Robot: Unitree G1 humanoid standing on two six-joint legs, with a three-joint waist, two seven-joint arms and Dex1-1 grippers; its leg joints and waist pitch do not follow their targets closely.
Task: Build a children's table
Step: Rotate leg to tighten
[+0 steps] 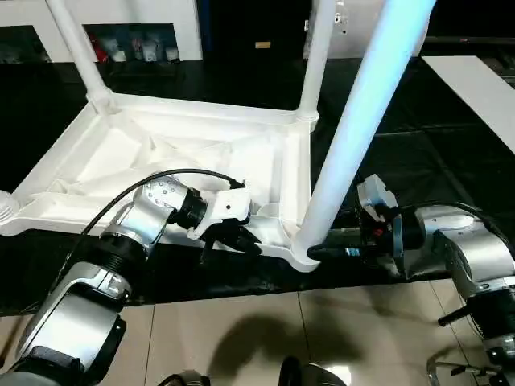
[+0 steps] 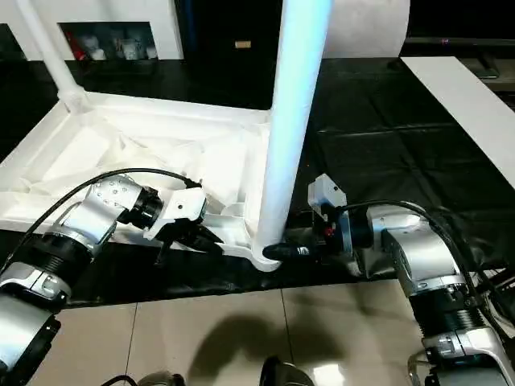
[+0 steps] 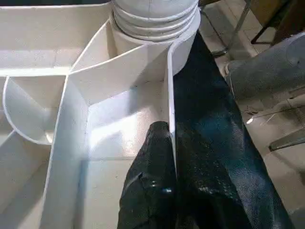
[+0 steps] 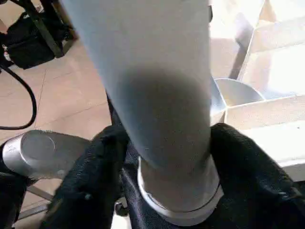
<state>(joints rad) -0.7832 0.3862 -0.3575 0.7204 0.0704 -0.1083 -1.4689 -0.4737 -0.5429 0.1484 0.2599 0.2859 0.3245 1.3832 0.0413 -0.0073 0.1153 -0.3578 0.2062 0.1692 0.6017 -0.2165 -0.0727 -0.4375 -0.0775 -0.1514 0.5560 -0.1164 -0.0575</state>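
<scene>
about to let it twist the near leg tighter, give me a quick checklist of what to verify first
1. Table top lies upside down, ribs up, on the black surface: ok.
2. Left hand shut on the top's near rim wall, steadying it: ok.
3. Right hand has its fingers on both sides of the near leg at its base: ok.
4. Near leg stands in its corner socket: ok; fully seated: cannot tell.
5. Two far legs stand upright in their sockets: ok.
6. Fourth leg fitted at the near left corner: cannot tell.

Upturned table top (image 1: pixel 161 161) on black-covered work table, legs upright, left end effector (image 1: pixel 233 233) at near rim
</scene>
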